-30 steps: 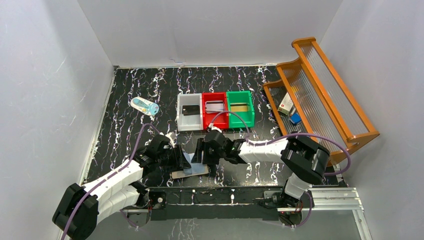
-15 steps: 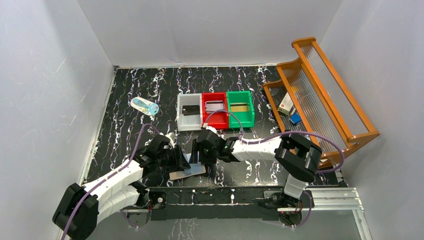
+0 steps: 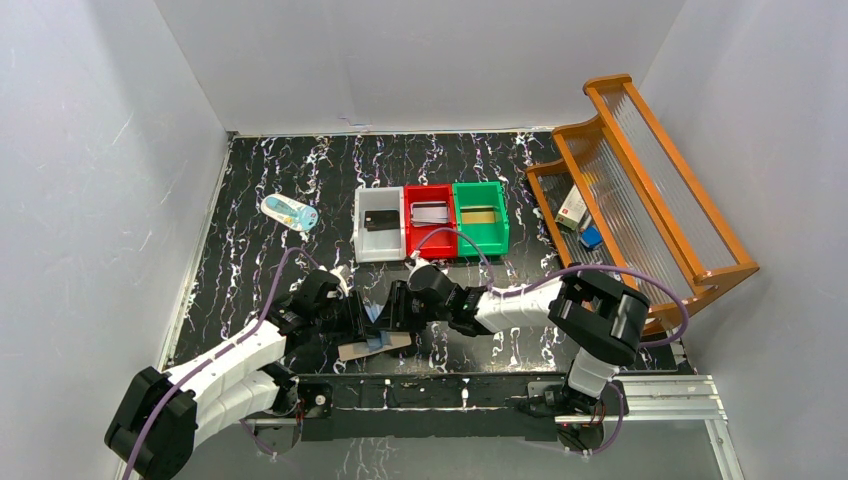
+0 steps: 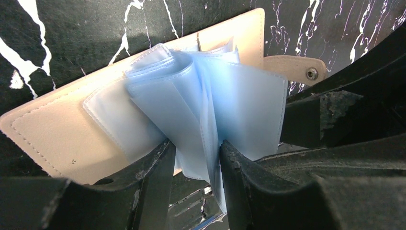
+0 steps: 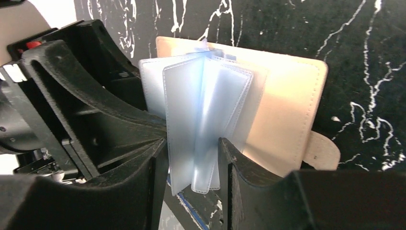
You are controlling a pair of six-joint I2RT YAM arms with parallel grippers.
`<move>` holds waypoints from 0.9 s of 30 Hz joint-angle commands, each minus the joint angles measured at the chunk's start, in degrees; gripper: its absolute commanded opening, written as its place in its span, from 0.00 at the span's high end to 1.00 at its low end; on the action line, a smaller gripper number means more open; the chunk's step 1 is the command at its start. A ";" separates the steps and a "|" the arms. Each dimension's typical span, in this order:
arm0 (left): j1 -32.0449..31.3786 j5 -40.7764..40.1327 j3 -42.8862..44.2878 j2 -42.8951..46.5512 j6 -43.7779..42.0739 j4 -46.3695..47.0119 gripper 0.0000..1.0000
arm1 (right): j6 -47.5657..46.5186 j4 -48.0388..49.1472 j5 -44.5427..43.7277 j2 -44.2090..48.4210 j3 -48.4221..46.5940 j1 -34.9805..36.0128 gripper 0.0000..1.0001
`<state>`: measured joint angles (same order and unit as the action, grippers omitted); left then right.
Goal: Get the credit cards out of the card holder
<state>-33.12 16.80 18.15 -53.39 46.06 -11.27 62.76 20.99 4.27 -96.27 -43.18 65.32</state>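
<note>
Tabletop [image 3: 260, 170] first: black with white veins, boxed in by plain white walls [image 3: 400, 60] on three sides. At your right a wooden rack [image 3: 650, 150] stands along the wall, with small boxes [image 3: 572, 208] on its lowest shelf. Mid-tabletop you have three bins in a row, touching: a white bin [image 3: 362, 240] with a black card [image 3: 381, 221], a red bin [image 3: 412, 247] with a grey card [image 3: 430, 213], and a green bin [image 3: 500, 228] with a gold card [image 3: 480, 215]. A bottle [image 3: 289, 212] lies on its side to their left, apart from them. The card holder [image 3: 358, 350] lies open near the near edge, between your two arms, tan cover down and its pale blue pockets [image 4: 239, 105] fanned upward. Your left fingers [image 4: 153, 182] stand open around a few of those pockets. Your right fingers [image 5: 249, 191] stand either side of another sheaf, touching it; whether they clamp it, you cannot tell.
</note>
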 commanded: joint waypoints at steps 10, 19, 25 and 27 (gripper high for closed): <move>-0.13 1.11 0.80 1.71 -0.89 -0.18 0.62 | 0.52 -7.51 -6.79 2.94 -1.51 0.77 0.55; -0.19 1.84 6.19 1.34 -3.75 -2.46 0.68 | -0.92 -15.19 -13.18 6.40 -1.61 0.69 0.87; -0.12 -5.49 10.08 2.98 -5.23 -11.08 0.67 | -0.81 -23.04 -19.28 11.64 0.41 0.17 0.89; -0.18 -6.21 10.61 3.48 -5.16 -11.78 0.66 | -0.65 -25.98 -20.97 13.69 1.22 0.08 0.81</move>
<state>-33.12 14.39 26.33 -51.79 42.09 -17.39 62.57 1.72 -10.46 -87.33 -42.83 65.69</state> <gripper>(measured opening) 0.329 0.125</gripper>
